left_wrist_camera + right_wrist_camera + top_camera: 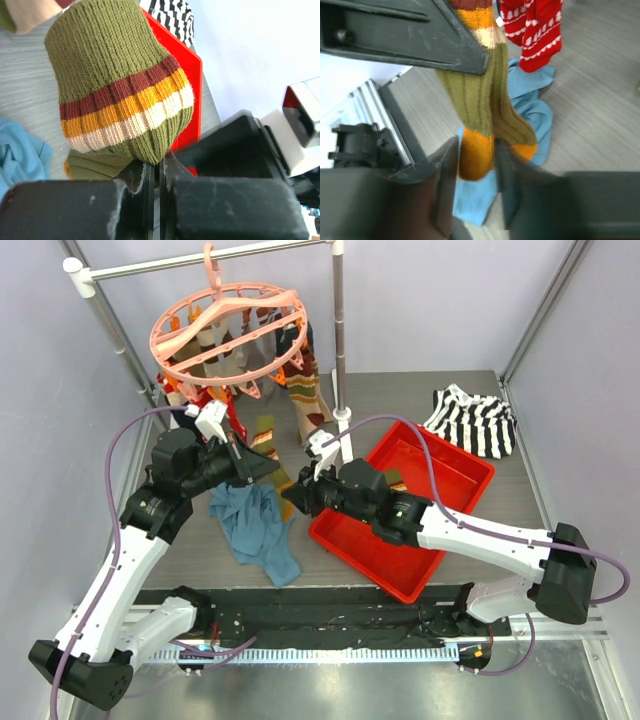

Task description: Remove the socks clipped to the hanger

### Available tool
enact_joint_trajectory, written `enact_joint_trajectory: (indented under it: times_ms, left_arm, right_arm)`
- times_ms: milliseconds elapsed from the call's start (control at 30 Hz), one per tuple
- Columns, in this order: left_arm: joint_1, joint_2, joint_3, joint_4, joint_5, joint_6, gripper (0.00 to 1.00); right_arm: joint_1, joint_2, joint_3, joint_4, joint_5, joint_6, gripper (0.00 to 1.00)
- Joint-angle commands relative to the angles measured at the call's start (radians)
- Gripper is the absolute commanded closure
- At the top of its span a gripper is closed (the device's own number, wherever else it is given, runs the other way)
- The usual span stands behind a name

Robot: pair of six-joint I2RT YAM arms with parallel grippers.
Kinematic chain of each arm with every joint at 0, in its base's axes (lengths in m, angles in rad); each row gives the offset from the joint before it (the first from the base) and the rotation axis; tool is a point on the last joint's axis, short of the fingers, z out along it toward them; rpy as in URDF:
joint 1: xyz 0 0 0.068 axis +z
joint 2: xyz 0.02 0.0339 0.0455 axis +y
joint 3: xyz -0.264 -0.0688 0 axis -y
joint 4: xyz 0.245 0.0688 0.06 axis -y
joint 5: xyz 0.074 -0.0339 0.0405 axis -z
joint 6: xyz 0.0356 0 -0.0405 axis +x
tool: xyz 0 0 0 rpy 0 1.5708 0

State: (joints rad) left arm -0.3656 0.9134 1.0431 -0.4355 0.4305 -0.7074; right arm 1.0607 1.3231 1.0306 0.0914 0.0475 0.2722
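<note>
The salmon-pink ring hanger [228,325] hangs from the rail with several socks [305,390] clipped under it. Red-white socks [535,30] hang at its left. My left gripper [268,472] is shut on the edge of an olive sock with brown, orange and cream stripes [120,75], pinched at the fingertips [159,162]. My right gripper [298,498] faces it from the right. In the right wrist view its open jaws stand either side of that sock's orange toe [476,160], close to it, with the toe uncompressed. Whether this sock is still clipped is hidden.
A plain blue cloth [258,525] lies on the table under the grippers. A red tray [440,475] sits right of the right gripper. A black-and-white striped garment [475,420] lies at the back right. A grey rail post [340,330] stands to the right of the hanger.
</note>
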Motion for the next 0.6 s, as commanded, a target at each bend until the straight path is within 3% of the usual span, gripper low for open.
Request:
enact_joint_trajectory:
  times_ms: [0,33,100,133,167,300,333,567]
  left_arm:
    - [-0.004,-0.016,0.012,0.086,0.031,-0.012,0.96]
    - [-0.003,-0.016,0.011,0.086,0.025,0.000,0.92]
    - [-0.004,-0.016,0.015,0.072,0.010,0.025,0.69]
    - [-0.004,-0.016,0.021,0.063,0.002,0.038,0.59]
    - [-0.004,-0.016,0.026,0.034,-0.009,0.066,0.42]
    - [-0.003,-0.010,0.055,-0.025,-0.067,0.120,0.16]
    - [-0.004,-0.007,0.055,-0.029,-0.085,0.134,0.04]
    - [-0.004,-0.001,0.051,-0.098,-0.159,0.221,0.00]
  right_arm:
    - [0.002,-0.005,-0.001,0.099,0.099,0.039,0.94]
    - [0.002,-0.013,0.000,0.090,0.136,0.047,0.99]
    - [0.002,-0.034,0.031,0.011,0.227,0.093,0.99]
    - [0.002,-0.041,0.051,-0.036,0.346,0.110,0.99]
    - [0.001,-0.044,0.071,-0.150,0.403,0.152,0.99]
    - [-0.008,-0.068,0.176,-0.347,0.567,0.170,0.99]
    - [-0.011,-0.073,0.192,-0.378,0.593,0.170,0.99]
    - [-0.076,-0.105,0.322,-0.686,0.821,0.157,0.99]
